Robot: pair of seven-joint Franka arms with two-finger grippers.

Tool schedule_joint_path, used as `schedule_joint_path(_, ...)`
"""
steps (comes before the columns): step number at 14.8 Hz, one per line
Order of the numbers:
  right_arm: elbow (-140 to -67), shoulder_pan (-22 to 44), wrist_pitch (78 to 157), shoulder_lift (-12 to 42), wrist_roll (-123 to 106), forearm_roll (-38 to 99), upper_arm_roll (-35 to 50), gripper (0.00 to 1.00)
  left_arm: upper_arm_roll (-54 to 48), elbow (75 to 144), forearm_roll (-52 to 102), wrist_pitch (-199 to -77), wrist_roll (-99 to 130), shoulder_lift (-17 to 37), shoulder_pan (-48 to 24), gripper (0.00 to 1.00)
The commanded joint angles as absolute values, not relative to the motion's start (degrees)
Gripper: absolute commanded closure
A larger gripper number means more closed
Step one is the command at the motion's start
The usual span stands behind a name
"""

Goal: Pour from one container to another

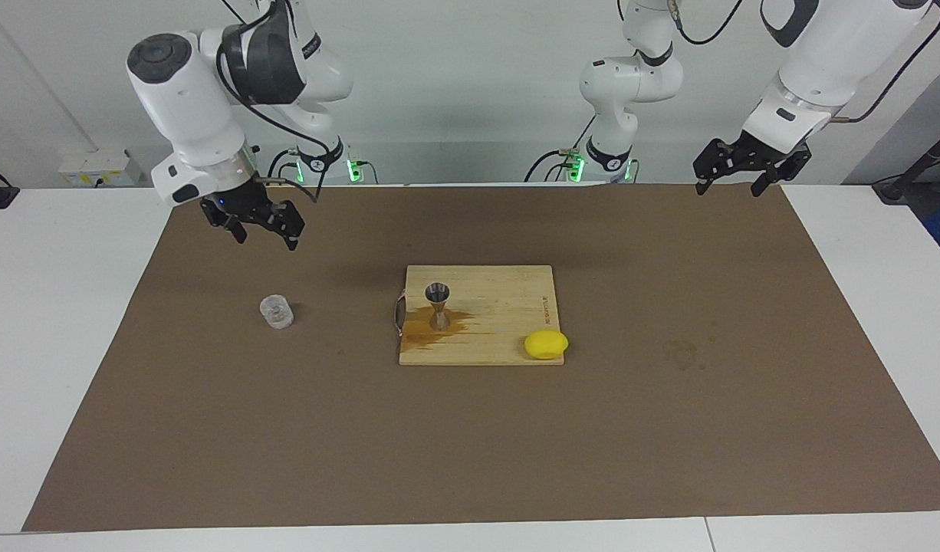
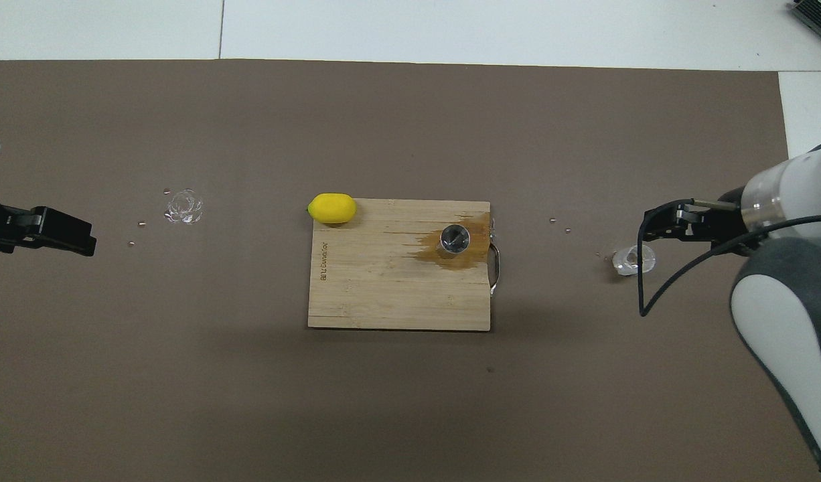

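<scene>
At the right arm's end of the table (image 1: 56, 307), the right end effector (image 1: 264, 236) is hanging in the air over the brown mat (image 1: 286, 429), its fingers standing wide apart and gripping nothing. Below it, and clear of it, the small clear glass tumbler (image 1: 276, 313) is standing upright on the mat, well apart from the wooden cutting board (image 1: 508, 307) and touched by neither arm. Toward the middle of the mat the board is lying flat, its metal handle (image 1: 398, 314) facing the tumbler. The silver hourglass-shaped jigger (image 1: 438, 304) is standing upright on the board near that handle end, and an amber spill (image 1: 420, 328) is spreading over the wood around its foot. Farther along toward the left arm's end, a yellow lemon (image 1: 546, 344) is resting at the board's corner that lies farther from the robots, partly overhanging the edge. Past the lemon, a small wet patch (image 1: 681, 353) is showing on the mat, with a few tiny drops beside it in the overhead view. At the left arm's end, the left arm is waiting, its end effector (image 1: 729, 188) hovering over the mat, fingers fully spread and holding nothing.
</scene>
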State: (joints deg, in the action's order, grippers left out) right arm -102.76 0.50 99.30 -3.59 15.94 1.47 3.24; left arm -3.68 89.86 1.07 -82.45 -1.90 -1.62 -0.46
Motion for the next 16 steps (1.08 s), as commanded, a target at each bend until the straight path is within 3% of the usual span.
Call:
schedule_joint_path(1,-92.1,-0.4,92.9,0.4,14.4,0.2,3.3,0.01,-3.6,91.2,1.6,-82.1,-1.2,-3.2,-0.5,0.0)
schedule_joint_path(5,-84.6,-0.2,85.8,2.6,14.3,-3.0,3.3,0.01,-3.6,91.3,1.6,-82.1,-1.2,-3.2,-0.5,0.0)
schedule_joint_path(16,-91.3,-0.1,85.5,-1.5,12.3,-0.3,3.3,0.01,-3.6,91.2,1.6,-82.1,-1.2,-3.2,-0.5,0.0)
